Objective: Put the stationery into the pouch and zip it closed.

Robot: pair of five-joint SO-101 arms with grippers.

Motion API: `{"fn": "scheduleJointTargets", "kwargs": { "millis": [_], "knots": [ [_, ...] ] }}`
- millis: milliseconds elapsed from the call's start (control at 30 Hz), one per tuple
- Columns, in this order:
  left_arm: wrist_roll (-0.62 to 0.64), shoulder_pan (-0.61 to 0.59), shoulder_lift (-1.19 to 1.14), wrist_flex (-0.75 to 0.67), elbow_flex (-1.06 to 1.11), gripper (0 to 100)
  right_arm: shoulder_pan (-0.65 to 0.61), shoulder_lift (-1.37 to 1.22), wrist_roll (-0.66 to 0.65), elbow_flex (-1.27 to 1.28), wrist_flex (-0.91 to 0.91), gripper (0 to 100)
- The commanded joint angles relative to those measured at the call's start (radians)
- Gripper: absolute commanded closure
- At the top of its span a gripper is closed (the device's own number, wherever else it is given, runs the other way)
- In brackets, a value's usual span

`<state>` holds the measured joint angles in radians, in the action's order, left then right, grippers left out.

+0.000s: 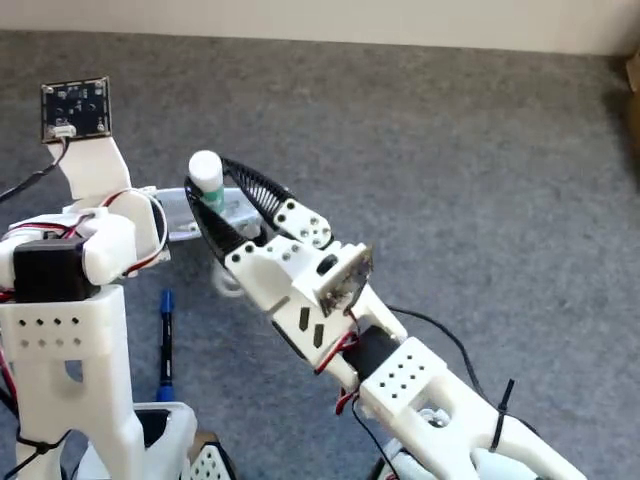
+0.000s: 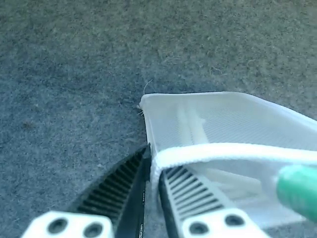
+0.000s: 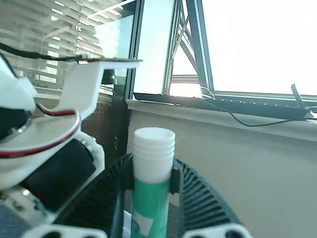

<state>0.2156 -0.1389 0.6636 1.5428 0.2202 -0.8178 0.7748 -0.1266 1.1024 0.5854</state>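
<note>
**Surface.** A grey carpeted surface [image 1: 480, 150] carries all the items; the pouch lies on it and serves as the reference point below.

**Right arm.** The right arm [image 1: 420, 385] extends to the pouch from one side. The right gripper [image 1: 207, 175] sits directly above the pouch, jaws narrowed onto a glue stick. Judgement: this position suits lowering the stick into the mouth.

**Left arm.** The left arm [image 1: 60, 300] stands beside the pouch, opposite the right arm. The left gripper [image 2: 152, 161] is at the pouch's corner, jaws nearly together and pinching the white zip band at the rim. Judgement: the pinch lifts the rim, keeps the mouth open and anchors the bag against the incoming stick.

**Pouch.** The white mesh pouch [image 2: 228, 119] is unzipped, with the gripped rim raised off the carpet. A pale, slim item shows through the mesh; I cannot tell what it is.

**Pen.** A blue pen [image 1: 165, 345] lies on the carpet near the pouch, apart from it and untouched. It is not yet packed.

**Glue stick.** The green glue stick [image 3: 151, 198] stands upright with its white cap on top, clamped by its body just below the cap. Its lower end hangs over the open mouth; whether it has passed the rim cannot be determined. Judgement: the task is at the loading stage, with zipping outstanding.
</note>
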Motion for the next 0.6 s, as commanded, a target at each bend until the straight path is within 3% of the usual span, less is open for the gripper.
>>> {"fn": "scheduleJointTargets", "kwargs": {
  "millis": [0,300,567],
  "knots": [
    [0.012,0.025,0.013,-0.017,0.002,99,0.021,-0.001,-0.002,0.027,0.028,99.5],
    [0.012,0.025,0.013,-0.017,0.002,99,0.015,-0.001,-0.005,0.116,0.028,99.5],
    [0.011,0.024,0.013,-0.017,0.002,99,0.015,-0.001,-0.269,0.17,0.028,99.5]
  ]
}}
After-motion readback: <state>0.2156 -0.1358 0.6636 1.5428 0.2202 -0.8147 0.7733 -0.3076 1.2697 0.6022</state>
